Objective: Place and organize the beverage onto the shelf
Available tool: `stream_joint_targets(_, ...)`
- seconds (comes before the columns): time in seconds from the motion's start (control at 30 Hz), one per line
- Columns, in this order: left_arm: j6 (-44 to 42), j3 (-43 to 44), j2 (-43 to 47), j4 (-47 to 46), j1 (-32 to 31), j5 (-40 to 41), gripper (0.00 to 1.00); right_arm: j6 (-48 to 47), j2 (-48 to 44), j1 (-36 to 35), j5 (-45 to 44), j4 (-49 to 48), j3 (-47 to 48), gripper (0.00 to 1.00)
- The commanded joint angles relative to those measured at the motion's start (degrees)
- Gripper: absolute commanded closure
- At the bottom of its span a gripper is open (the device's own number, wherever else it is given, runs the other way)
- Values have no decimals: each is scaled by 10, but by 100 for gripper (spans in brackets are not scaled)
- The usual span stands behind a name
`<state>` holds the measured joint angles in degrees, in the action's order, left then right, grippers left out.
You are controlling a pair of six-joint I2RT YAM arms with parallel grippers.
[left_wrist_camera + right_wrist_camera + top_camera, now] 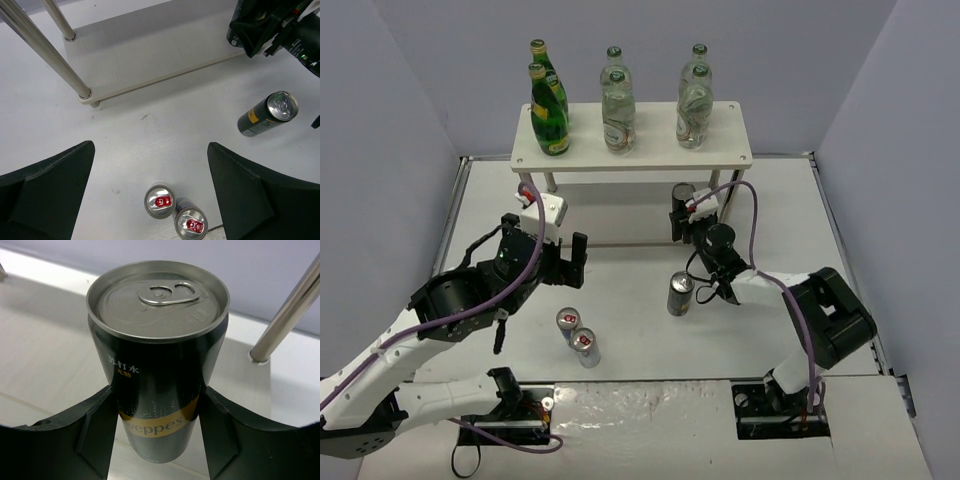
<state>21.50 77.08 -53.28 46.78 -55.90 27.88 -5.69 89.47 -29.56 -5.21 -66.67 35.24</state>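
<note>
**Status check: right gripper (157,427) clamped on a black can (157,365) at the shelf (730,150)**

Starting at the right claw: pinching the black can upright, one finger (95,430) pressed on each side of its lower half, pull tab facing up. Directly under and past the fingertips, the shelf's pale lower board (45,355), with a shiny leg (282,320) just off to the claw's right. Can't tell about contact between can bottom and board. Back behind that wrist, toward the arm's base, a second black can (680,293) standing on the table (620,290), near the arm but apart from it.

Over to the left gripper (151,147) – spread wide, nothing pinched. Below the gap between its fingers, two silver cans (160,201) with red tabs, upright and right beside each other. Ahead of the fingertips, the left front corner of the lower board. Off to this claw's right, that second black can again.

Farther out, beyond and above both claws, the top board, already stocked: two dark-green bottles (550,125) at the left end, then four clear bottles (618,120) with green caps in two front-and-back pairs – one pair mid-board, one toward the right end.
</note>
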Motion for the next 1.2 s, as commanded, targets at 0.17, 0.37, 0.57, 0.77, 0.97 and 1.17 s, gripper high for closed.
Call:
stream_joint_targets(0.17,13,-5,34,-6,2,-8,6,17,74,16,16,-263,40,100)
stream_joint_targets(0.37,12,-10,50,0,3,-3,6,41,121,26,29,-312,39,100)
stream_joint_targets(0.57,7,-15,59,1,3,2,6,35,159,30,27,-314,56,87)
stream_joint_targets(0.77,6,-18,61,1,3,1,6,40,139,29,33,-301,47,30)
stream_joint_targets(0.97,6,-21,56,-5,4,-7,6,38,86,27,28,-269,33,0)
stream_joint_targets(1.17,7,-25,48,-13,3,-22,6,29,12,21,27,-189,33,0)
